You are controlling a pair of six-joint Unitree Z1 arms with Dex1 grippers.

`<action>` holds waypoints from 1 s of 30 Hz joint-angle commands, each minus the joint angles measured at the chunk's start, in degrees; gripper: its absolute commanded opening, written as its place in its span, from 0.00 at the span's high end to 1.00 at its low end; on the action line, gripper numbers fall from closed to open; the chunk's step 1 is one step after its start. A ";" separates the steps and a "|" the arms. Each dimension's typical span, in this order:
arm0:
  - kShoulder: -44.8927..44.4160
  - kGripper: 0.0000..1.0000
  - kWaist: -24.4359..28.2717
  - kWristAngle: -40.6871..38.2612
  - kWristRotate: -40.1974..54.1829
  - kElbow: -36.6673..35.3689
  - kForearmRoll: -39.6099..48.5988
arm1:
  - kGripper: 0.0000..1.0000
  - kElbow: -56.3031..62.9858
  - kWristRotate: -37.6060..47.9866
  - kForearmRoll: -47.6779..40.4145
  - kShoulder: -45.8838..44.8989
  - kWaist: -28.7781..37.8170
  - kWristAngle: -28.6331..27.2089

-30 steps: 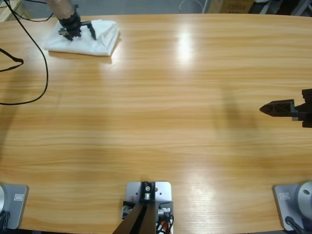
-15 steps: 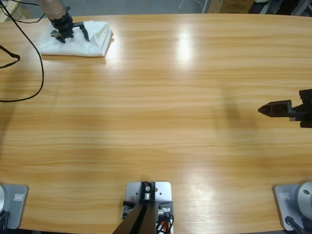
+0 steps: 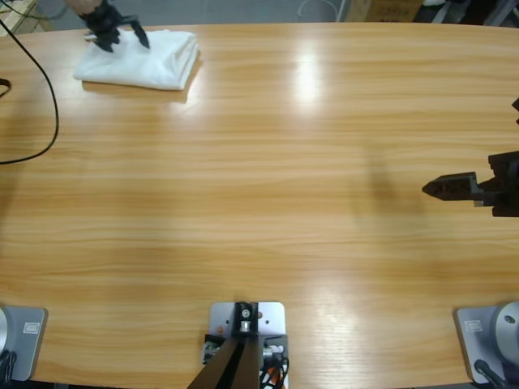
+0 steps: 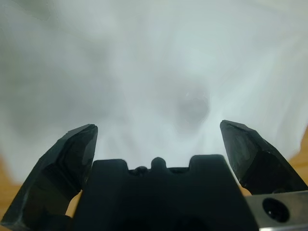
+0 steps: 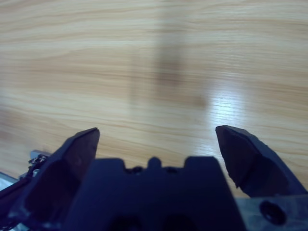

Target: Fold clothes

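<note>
step: fold looks done, shirt parked | T-shirt (image 3: 139, 60): neat white packet at the table's (image 3: 268, 162) far left corner | left pincer (image 3: 115, 31): jaws apart, over the packet's back edge, gripping nothing | right pincer (image 3: 438, 188): jaws apart over bare wood, well away | next: I'd say lift the left arm clear without snagging cloth

The right gripper (image 5: 156, 144) has its jaws spread wide over bare wooden table (image 5: 144, 57); a dim vertical streak, perhaps a shadow, crosses the grain.
</note>
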 commanded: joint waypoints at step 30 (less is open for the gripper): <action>-101.35 0.00 -17.90 -2.72 -9.38 107.28 -27.15 | 0.00 -6.09 -17.30 11.50 -4.89 5.30 -10.29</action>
